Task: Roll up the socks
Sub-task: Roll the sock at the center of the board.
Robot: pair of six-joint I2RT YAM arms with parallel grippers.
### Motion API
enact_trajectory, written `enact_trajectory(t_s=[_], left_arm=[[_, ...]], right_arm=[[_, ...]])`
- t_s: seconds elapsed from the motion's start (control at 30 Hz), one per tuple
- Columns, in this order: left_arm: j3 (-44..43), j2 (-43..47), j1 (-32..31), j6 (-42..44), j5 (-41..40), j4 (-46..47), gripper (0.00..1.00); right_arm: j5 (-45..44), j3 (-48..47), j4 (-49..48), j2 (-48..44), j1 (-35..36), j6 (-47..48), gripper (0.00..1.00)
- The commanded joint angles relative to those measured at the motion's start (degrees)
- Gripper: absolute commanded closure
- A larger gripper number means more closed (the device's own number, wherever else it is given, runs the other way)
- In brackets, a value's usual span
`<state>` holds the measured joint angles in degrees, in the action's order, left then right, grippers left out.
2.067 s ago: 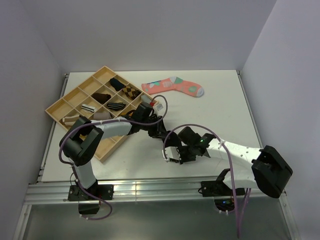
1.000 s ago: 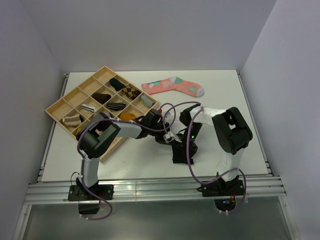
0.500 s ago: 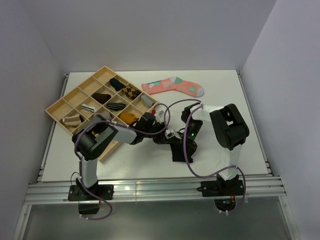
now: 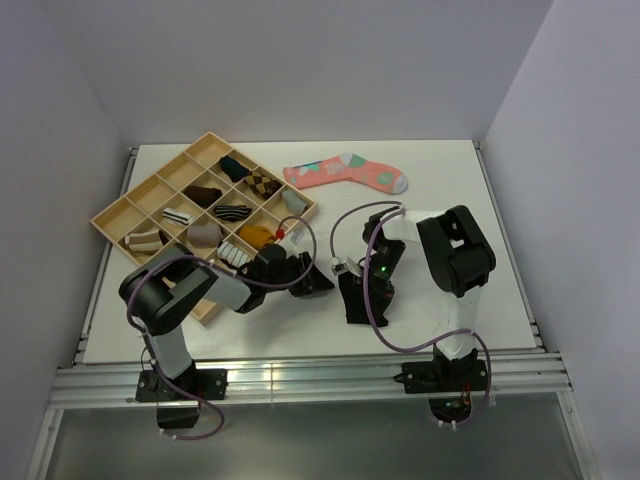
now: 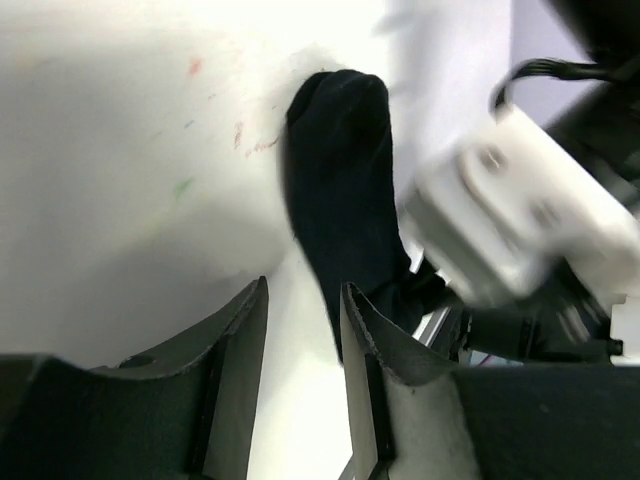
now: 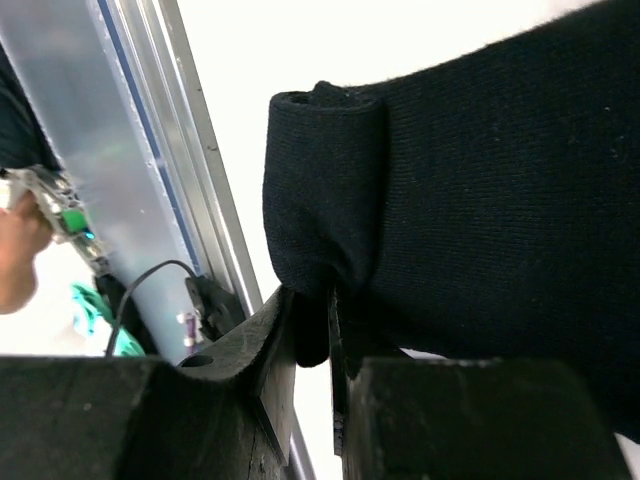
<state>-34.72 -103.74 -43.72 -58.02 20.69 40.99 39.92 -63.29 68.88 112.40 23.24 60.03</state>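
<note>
From above, the black sock point(image 4: 357, 314) lies on the white bench point(image 4: 450, 190) near its front edge, between the two arms. The right gripper point(image 4: 352, 293) sits right on it. The left gripper point(image 4: 318, 283) hangs low just beside it, on the tray side. The wooden tray point(image 4: 150, 177) stands at the left with small sock bundles in its compartments. A mustard-yellow sock point(image 4: 258, 236) is bunched in a compartment on the tray's near right edge. A coral patterned sock point(image 4: 345, 172) lies flat, well apart, toward the back of the bench.

In the left wrist view, the left gripper point(image 5: 302, 300) has its jaws spread a little, with bare bench point(image 5: 120, 150) and a bit of the black sock showing in the gap. The black sock point(image 5: 345, 190) stretches away from them, its near end passing behind one finger point(image 5: 365, 350). The blurred white body of the right gripper point(image 5: 500, 230) is at the sock's side.

In the right wrist view, the right gripper point(image 6: 310, 325) has its jaws pressed together on a fold at the edge of the black sock point(image 6: 480, 180). The sock's end is curled over into a short roll just above the jaws. A metal rail point(image 6: 150, 150) runs along the bench edge beyond.
</note>
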Motion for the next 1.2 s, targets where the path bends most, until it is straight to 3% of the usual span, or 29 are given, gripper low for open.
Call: enact_trajectory(t_s=[0.0, 0.1, 0.23, 0.4, 0.57, 0.83, 1.17], left_arm=[[7.7, 6.26, 1.18, -2.1, -5.04, 13.22, 0.6], [12.64, 11.97, 1.01, 1.3, -8.55, 17.45, 0.6], [10.04, 19.44, -4.85, 16.59, -12.42, 7.29, 0.6], [2.74, 18.76, -10.32, 29.53, -14.1, -4.85, 0.57], [-1.13, 15.6, -14.01, 36.2, -13.83, -7.94, 0.53], [-4.92, 5.94, -18.41, 37.72, -14.27, -2.86, 0.52], [-4.04, 0.83, -18.77, 34.12, -11.2, 6.9, 0.52]], right_arm=[[-4.33, -1.22, -2.44, 1.68, -0.22, -2.72, 0.92], [-4.68, -2.1, -2.18, 2.3, -0.22, -4.48, 0.92], [-5.47, -3.86, -2.44, 3.79, -0.22, -7.73, 0.92], [-5.82, -6.67, -1.65, 5.72, -0.13, -8.88, 0.92], [-5.38, -8.43, -1.12, 7.13, -0.13, -9.67, 0.92], [-5.21, -9.4, -0.33, 8.54, -0.13, -10.55, 0.92], [-5.56, -10.01, -0.42, 9.06, -0.22, -12.04, 0.93]])
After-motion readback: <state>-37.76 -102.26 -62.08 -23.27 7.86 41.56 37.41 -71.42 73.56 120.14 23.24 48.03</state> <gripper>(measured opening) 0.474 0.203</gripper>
